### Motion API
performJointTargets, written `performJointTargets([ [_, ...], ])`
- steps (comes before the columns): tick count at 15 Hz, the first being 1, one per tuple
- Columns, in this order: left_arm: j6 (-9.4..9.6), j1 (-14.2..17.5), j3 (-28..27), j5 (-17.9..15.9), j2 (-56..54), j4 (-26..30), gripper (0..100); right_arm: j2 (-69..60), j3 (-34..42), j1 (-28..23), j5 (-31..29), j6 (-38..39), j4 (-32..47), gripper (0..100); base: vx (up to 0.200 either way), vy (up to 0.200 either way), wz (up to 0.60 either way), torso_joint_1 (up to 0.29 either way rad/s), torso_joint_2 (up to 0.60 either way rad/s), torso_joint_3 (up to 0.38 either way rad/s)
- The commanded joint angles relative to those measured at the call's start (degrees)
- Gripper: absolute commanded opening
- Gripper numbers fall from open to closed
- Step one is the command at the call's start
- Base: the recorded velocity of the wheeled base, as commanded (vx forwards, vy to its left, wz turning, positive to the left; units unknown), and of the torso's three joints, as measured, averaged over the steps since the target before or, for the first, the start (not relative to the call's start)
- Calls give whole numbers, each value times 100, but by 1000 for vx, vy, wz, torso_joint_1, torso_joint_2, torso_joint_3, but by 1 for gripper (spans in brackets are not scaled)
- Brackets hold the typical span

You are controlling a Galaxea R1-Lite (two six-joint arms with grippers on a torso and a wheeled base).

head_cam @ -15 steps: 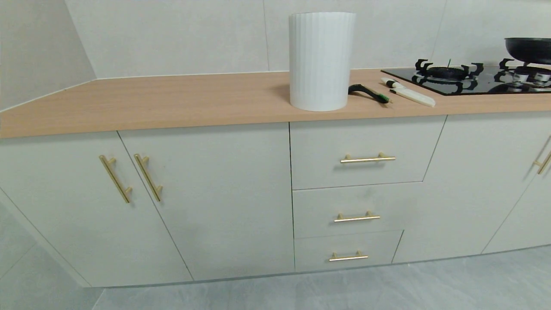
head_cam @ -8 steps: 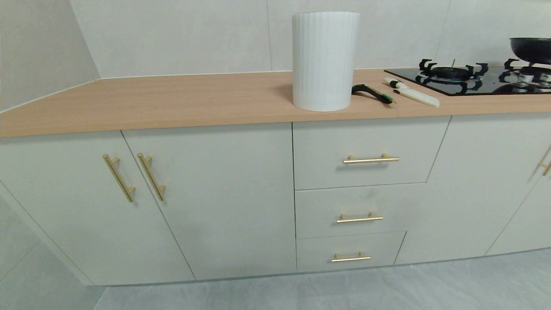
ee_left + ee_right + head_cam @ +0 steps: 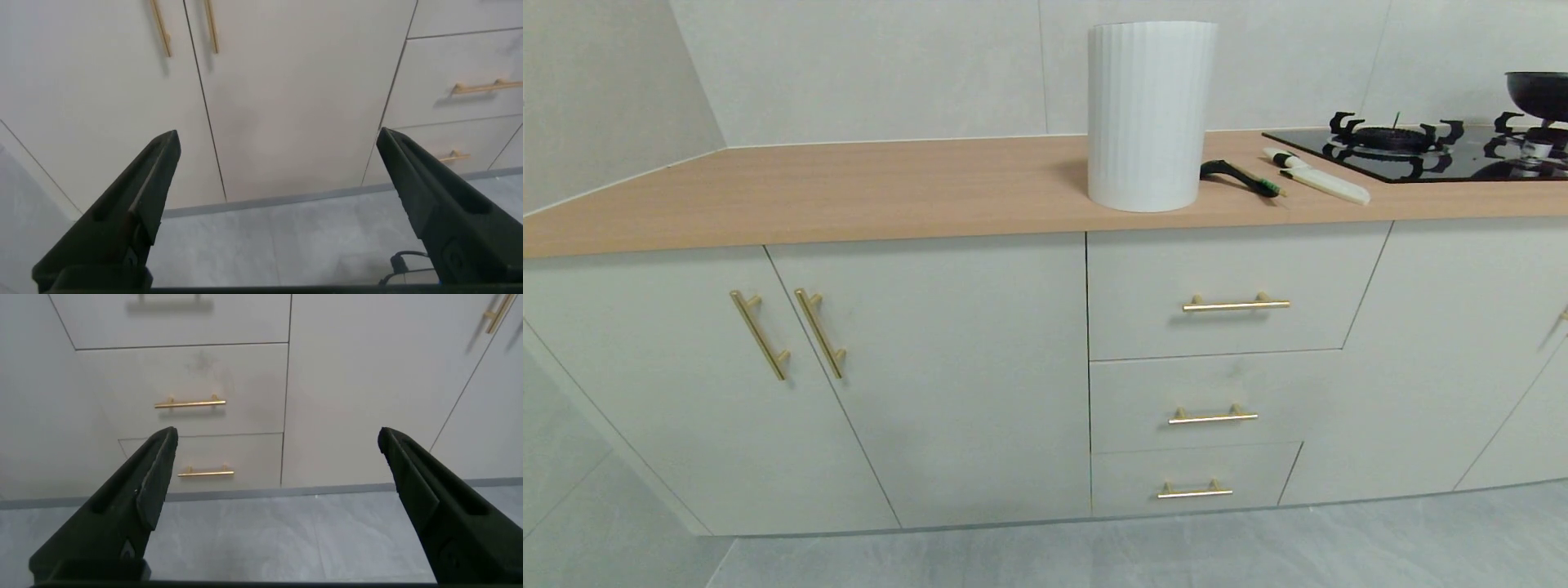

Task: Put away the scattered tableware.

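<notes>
Two utensils lie on the wooden counter (image 3: 849, 192) just beside a tall white ribbed jar (image 3: 1150, 114): a black-handled tool (image 3: 1240, 175) nearest the jar, and a white knife (image 3: 1315, 181) between that tool and the black stove (image 3: 1421, 155). The left gripper (image 3: 276, 139) is spread wide and holds nothing, facing the cupboard doors (image 3: 286, 90); the right gripper (image 3: 276, 434), equally wide and empty, faces the lower drawers (image 3: 188, 384)
</notes>
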Motion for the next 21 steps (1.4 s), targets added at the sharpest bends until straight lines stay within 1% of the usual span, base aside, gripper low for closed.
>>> performJointTargets([
  [1,-7,0,1,-2,2,2,100,5,-1,-5,1,1,-2,100,0,0,0,0,0,0],
  [13,2,0,1,-2,2,2,100,5,-1,-5,53,-105,-11,100,0,0,0,0,0,0],
  [14,2,0,1,-2,2,2,100,5,-19,-5,62,-122,-63,100,0,0,0,0,0,0],
  [15,2,0,1,-2,2,2,100,5,-230,-5,141,-87,-186,100,0,0,0,0,0,0],
  [16,2,0,1,-2,2,2,100,128,-608,22,440,-34,-160,100,0,0,0,0,0,0],
  [17,2,0,1,-2,2,2,100,436,-757,48,572,10,-98,100,0,0,0,0,0,0],
  [21,2,0,1,-2,2,11,100,2290,-1153,180,677,-8,-125,100,0,0,0,0,0,0],
])
